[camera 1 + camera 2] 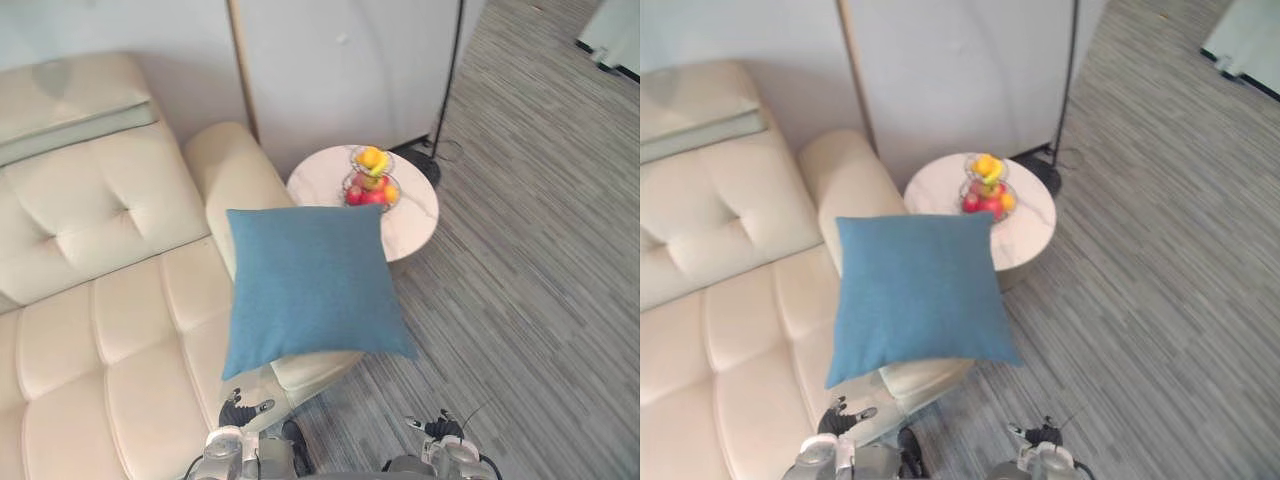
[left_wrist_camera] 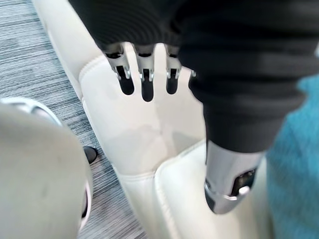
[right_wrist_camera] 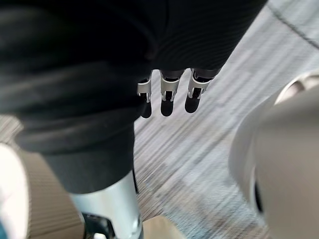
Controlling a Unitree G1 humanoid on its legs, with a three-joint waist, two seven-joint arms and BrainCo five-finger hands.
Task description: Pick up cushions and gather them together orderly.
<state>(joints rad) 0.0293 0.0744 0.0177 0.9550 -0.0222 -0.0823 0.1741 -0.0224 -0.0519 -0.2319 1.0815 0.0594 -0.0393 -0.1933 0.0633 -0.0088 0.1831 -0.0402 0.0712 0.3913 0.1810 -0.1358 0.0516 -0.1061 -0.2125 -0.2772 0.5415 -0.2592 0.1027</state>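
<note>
Left hand [image 2: 144,74] hangs with fingers loosely straight and empty over the cream sofa's [image 1: 110,330] near end. Right hand [image 3: 169,94] hangs likewise over the carpet [image 1: 520,300]. The blue cushion [image 1: 310,285] lies across the sofa's right armrest, overhanging its outer edge. Beyond stands a round side table [image 1: 415,225] bearing a fruit basket [image 1: 371,178].

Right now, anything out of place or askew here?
Yes: the blue cushion lies flat across the cream sofa's armrest, not against the backrest, with one corner overhanging the carpet. The tiered fruit basket stands upright on the round white side table. The left hand and right hand are open and empty.
</note>
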